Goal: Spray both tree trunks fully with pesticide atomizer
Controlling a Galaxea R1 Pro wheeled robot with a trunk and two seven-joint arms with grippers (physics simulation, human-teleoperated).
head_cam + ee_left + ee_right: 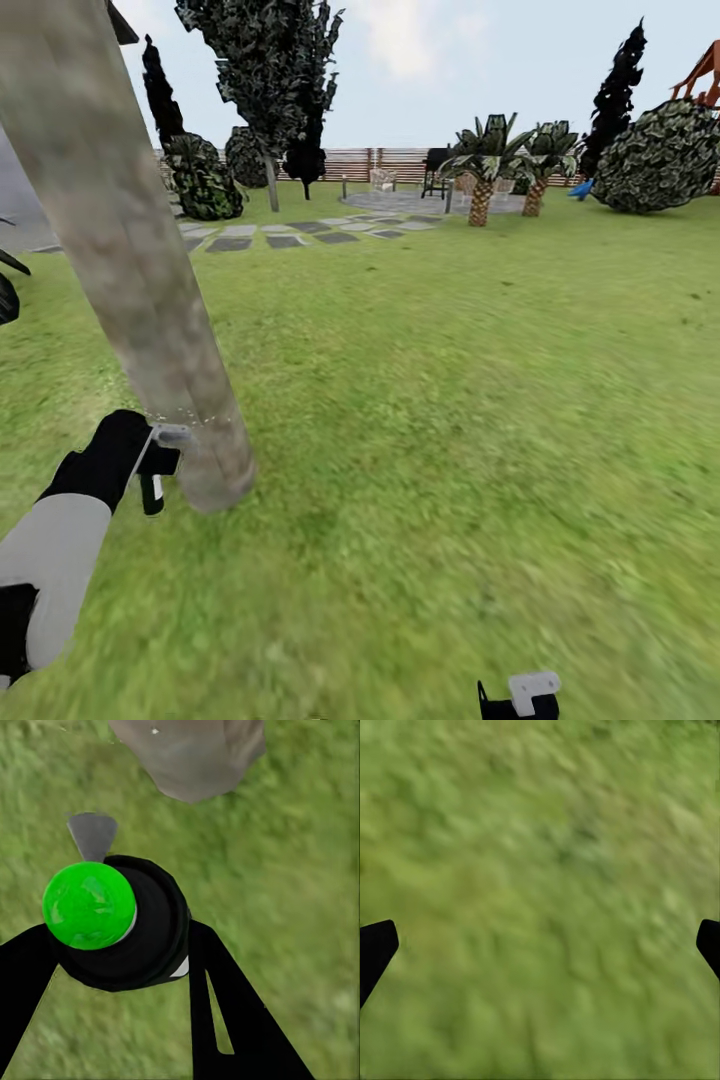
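One thick tree trunk (130,270) of mottled grey-brown bark leans across the left of the head view and meets the grass floor (420,420) at its base. My left gripper (155,468) is shut on the pesticide atomizer (166,438) right beside the trunk's base. A thin line of pale specks (195,420) crosses the bark there. In the left wrist view the atomizer (142,937) is a black body with a green cap (88,904) and a grey nozzle (91,834), held between black fingers (225,1020), with the trunk base (187,757) just beyond. My right gripper (520,697) hangs low and open over bare grass (540,900).
Grey paving stones (290,235) run across the far lawn to a round patio. Short palms (482,180), dark narrow trees (290,90), bushes (660,160) and a slatted brown fence (390,160) stand at the back. Open grass stretches to the right.
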